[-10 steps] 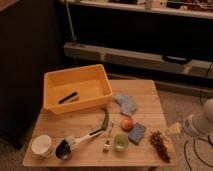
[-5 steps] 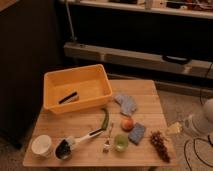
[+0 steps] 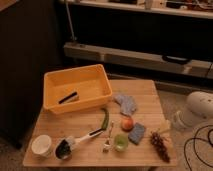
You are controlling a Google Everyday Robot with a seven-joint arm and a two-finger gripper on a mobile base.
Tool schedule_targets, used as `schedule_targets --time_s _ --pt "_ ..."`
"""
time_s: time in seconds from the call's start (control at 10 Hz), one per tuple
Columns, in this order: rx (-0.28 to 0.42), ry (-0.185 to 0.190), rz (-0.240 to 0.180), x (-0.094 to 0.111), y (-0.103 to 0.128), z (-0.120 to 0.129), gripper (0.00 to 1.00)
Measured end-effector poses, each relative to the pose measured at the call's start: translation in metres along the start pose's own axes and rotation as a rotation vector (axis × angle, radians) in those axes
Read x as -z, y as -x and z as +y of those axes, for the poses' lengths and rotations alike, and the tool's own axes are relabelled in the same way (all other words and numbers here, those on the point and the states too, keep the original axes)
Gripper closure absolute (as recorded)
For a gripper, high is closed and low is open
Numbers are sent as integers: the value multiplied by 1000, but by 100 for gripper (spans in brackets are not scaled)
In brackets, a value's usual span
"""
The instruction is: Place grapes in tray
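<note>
The grapes (image 3: 160, 144), a dark bumpy bunch, lie on the wooden table (image 3: 145, 90) near its front right corner. The yellow tray (image 3: 100, 75) stands at the table's back left and holds a small black object (image 3: 68, 97). My white arm (image 3: 197, 111) reaches in from the right, and the gripper (image 3: 166, 126) sits at the table's right edge, just above and behind the grapes, apart from them and far from the tray.
A blue sponge (image 3: 136, 133) and a round orange-red fruit (image 3: 127, 123) lie left of the grapes. A grey cloth (image 3: 126, 104), a green pod (image 3: 104, 119), a green cup (image 3: 120, 142), a black-headed utensil (image 3: 75, 142) and a white bowl (image 3: 41, 145) are also on the table.
</note>
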Motion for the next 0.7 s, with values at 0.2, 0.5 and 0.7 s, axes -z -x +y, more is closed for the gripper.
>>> schedule_targets --time_s 0.2,0.5,0.7 --pt "20 -29 74 -19 10 12 35" --pt "7 -115 151 -43 17 7 35" --pt "3 -170 193 -56 19 5 35"
